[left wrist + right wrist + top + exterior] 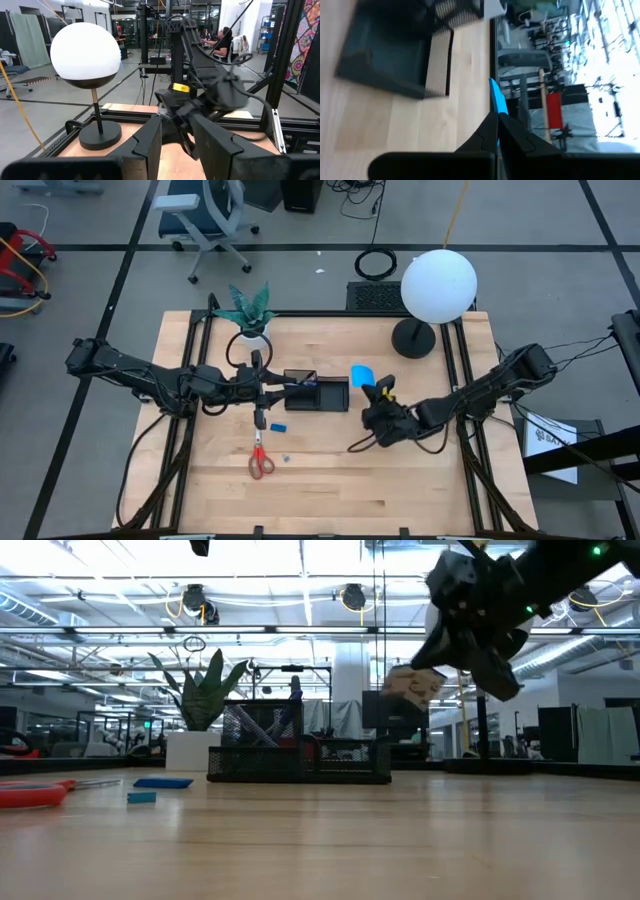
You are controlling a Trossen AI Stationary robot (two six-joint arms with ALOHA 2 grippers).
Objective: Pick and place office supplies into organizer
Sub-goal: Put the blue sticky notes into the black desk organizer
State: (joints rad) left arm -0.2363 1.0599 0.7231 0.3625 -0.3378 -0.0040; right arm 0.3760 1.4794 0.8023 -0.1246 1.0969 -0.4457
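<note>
My right gripper [377,392] hangs above the table just right of the black organizer [330,395], shut on the bright blue note pad [362,374]. The right wrist view shows the pad [496,100] edge-on, with the organizer [390,60] beyond it. My left gripper [263,390] is held level and open at the organizer's left end, with nothing between its fingers [150,140]. Pens [300,380] stand in the organizer's higher compartment [262,735]. The red-handled scissors [260,461], a flat blue piece [278,425] and a tiny blue block [141,797] lie flat on the table. My right gripper pinches the note pad between its two fingers [512,135] at one edge [498,117]. It comes from the table's right side, slanting a little downward. The pad sticks out beyond the fingertips toward the organizer, tilted and lifted clear of the table.
A lamp with a white globe [438,285] stands on its round black base [412,338] at the far right. A potted plant [248,310] is at the far left. Bare wood lies along the table's near edge [400,490].
</note>
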